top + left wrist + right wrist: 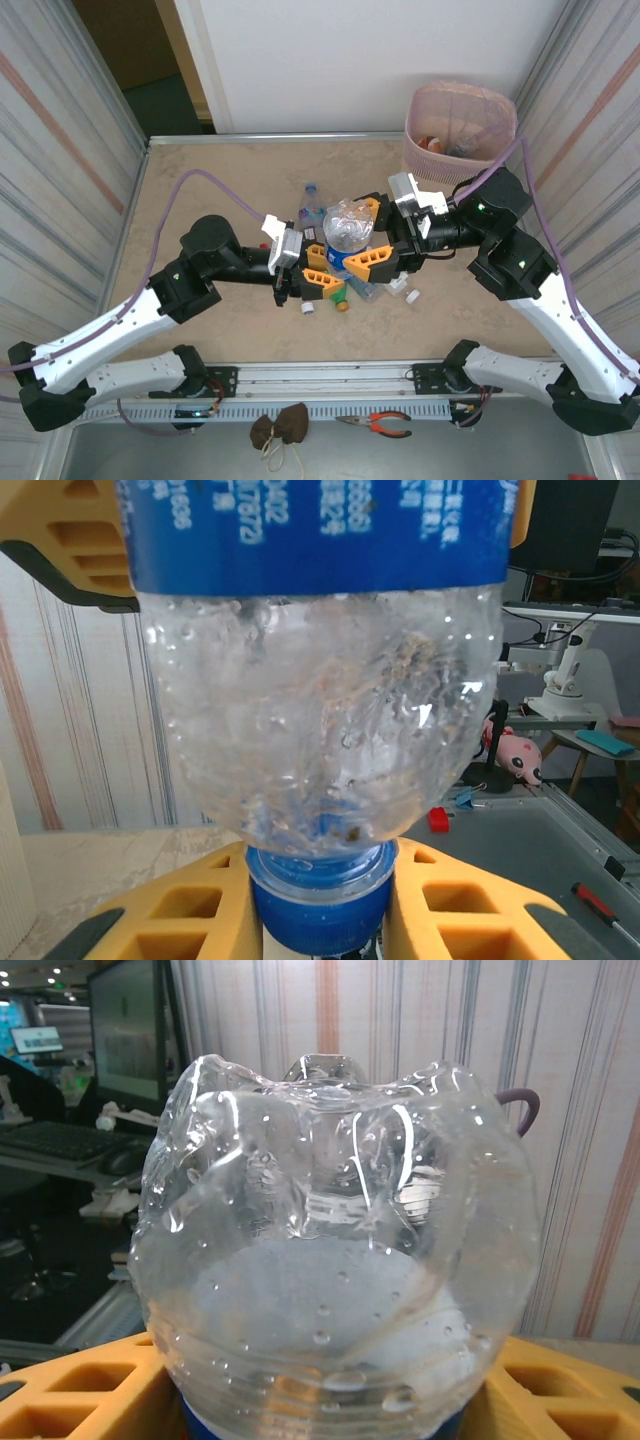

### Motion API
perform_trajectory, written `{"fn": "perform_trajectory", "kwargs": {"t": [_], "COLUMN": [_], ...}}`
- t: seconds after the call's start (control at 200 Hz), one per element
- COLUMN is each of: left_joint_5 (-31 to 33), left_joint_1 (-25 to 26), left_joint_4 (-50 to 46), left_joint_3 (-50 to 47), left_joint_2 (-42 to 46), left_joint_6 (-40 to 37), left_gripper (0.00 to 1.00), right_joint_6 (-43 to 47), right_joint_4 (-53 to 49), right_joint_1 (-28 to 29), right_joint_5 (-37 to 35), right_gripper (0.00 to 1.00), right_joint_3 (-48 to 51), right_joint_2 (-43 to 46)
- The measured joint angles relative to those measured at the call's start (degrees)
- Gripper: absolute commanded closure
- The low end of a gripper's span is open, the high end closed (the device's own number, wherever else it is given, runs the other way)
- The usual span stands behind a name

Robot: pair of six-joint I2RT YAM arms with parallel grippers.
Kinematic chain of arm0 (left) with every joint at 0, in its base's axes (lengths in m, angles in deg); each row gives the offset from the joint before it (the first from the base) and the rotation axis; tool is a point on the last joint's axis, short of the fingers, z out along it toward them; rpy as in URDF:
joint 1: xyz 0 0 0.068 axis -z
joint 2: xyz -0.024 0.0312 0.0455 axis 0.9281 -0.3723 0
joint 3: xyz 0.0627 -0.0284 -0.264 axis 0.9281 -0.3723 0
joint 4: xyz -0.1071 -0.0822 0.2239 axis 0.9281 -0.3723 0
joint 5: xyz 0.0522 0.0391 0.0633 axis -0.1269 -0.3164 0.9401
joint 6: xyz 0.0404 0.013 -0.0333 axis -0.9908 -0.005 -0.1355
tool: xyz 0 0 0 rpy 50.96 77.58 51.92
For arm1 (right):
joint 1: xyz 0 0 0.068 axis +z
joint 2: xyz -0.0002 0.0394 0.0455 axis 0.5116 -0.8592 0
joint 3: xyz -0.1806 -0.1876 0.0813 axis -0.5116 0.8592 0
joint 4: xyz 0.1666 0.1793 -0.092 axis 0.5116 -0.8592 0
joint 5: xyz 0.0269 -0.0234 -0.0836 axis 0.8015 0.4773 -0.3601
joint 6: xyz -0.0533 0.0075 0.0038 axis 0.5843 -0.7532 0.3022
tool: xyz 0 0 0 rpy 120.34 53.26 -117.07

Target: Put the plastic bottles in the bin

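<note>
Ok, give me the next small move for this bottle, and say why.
Probably close the right gripper firmly on the bottle before anything lets go. The left gripper is clamped at its capped end, the right fingers flank the clear base, and the bin stands at the far right, on the right arm's side.

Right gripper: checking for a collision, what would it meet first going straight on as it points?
The clear bottle, sitting between its fingers; beyond it, probably the left gripper gripping the capped end.

Clear dented bottle (335, 1250), base up, between yellow claw fingers (70, 1390) — possibly touching both.
</note>
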Motion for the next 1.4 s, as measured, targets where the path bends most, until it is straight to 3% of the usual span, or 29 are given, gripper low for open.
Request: {"fn": "perform_trajectory", "kwargs": {"t": [0.316, 0.411, 0.656, 0.997, 1.057, 1.202, 1.403], "left_joint_5": [3.06, 4.90, 10.69, 14.71, 15.10, 15.54, 16.15], "left_joint_1": [0.00, 0.00, 0.00, 0.00, -0.02, 0.00, 0.00], "left_joint_4": [-0.57, -1.51, -2.69, -3.04, -3.19, -3.45, -3.41], "left_joint_3": [0.00, -0.02, -1.79, -4.28, -4.33, -4.46, -6.03], "left_joint_2": [0.13, 0.63, 4.42, 5.88, 5.88, 5.88, 5.90], "left_joint_6": [-1.31, -1.62, -1.95, -1.92, -1.90, -1.90, -1.88], "left_gripper": [0.37, 0.28, 0.27, 0.30, 0.30, 0.31, 0.33], "right_joint_6": [2.49, 2.80, 2.71, 2.03, 1.38, -3.89, -16.37], "right_joint_4": [-2.38, -3.26, -4.83, -8.76, -9.31, -9.38, -8.11], "right_joint_1": [0.26, -0.26, -7.80, -27.56, -30.71, -37.73, -42.64], "right_joint_5": [-1.75, -2.84, -7.50, -19.91, -22.77, -29.59, -40.52], "right_gripper": [0.42, 0.42, 0.43, 0.46, 0.50, 0.50, 0.60], "right_joint_3": [-1.70, -3.32, -5.84, -11.10, -11.78, -13.88, -14.62], "right_joint_2": [0.00, -0.46, -2.23, -6.60, -8.33, -14.64, -24.04]}}
